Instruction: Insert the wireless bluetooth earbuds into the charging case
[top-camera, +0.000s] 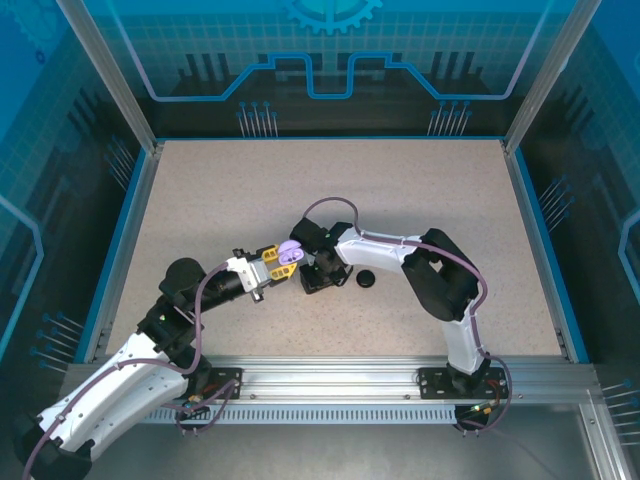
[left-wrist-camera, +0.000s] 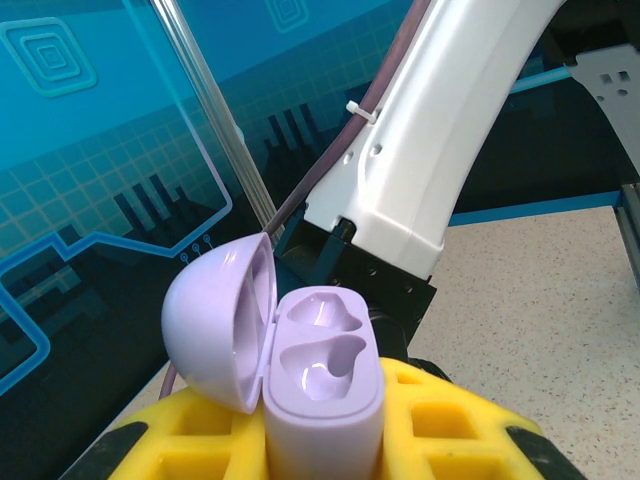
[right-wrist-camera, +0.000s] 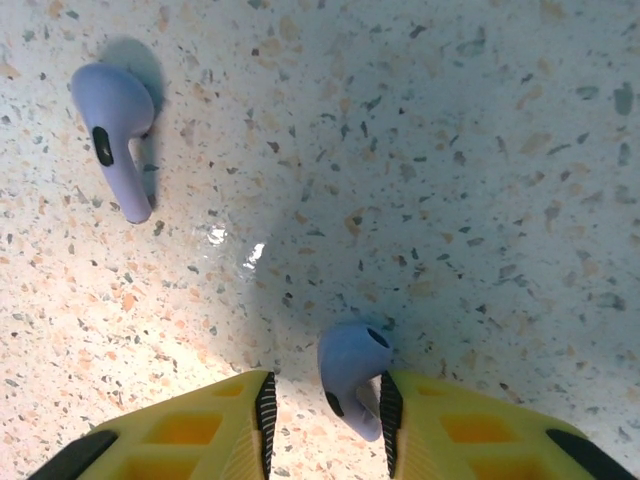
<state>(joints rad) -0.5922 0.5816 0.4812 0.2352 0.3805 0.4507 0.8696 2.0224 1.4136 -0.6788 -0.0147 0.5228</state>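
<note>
Lilac earbuds (right-wrist-camera: 115, 130), lilac case (left-wrist-camera: 322, 395), speckled table (right-wrist-camera: 470, 200)

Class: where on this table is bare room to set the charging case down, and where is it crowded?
Free: far half of the table, beyond the left gripper and right gripper; also right of the right arm. Crowded: mid-table, around the charging case and black disc.

A speckled beige surface (top-camera: 420, 190) is lying under even light. Blue-tinted panels (top-camera: 450, 50) with line patterns are standing around the surface, silver posts (top-camera: 108, 75) are rising at its far corners, and a metal rail (top-camera: 330, 372) is running along its near edge.
</note>
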